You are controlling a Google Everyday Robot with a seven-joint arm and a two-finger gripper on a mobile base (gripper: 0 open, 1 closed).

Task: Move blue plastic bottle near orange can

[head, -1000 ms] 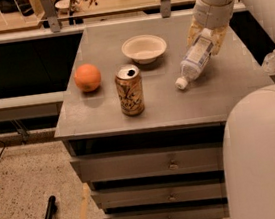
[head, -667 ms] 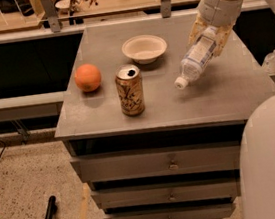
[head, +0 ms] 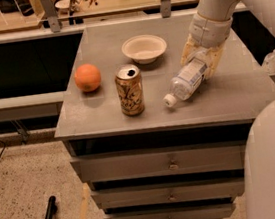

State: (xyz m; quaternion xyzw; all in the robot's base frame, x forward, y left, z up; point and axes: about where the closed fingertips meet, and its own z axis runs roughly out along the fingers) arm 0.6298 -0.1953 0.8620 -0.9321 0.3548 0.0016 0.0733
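Note:
The blue plastic bottle is clear with a white cap and a pale label. It is tilted, cap down and to the left, just above the grey cabinet top. My gripper is shut on the bottle's upper end, at the right of the top. The orange can stands upright near the front middle, silver top showing its pull-tab hole. The bottle's cap is a short gap to the right of the can, not touching it.
A round orange fruit lies left of the can. A shallow cream bowl sits behind the can. A small clear bottle stands on a ledge at far right. My white arm fills the right edge. Drawers are below.
My gripper has carried the bottle left and down toward the can. The cap now sits closer to the can. The can, fruit and bowl have not moved.

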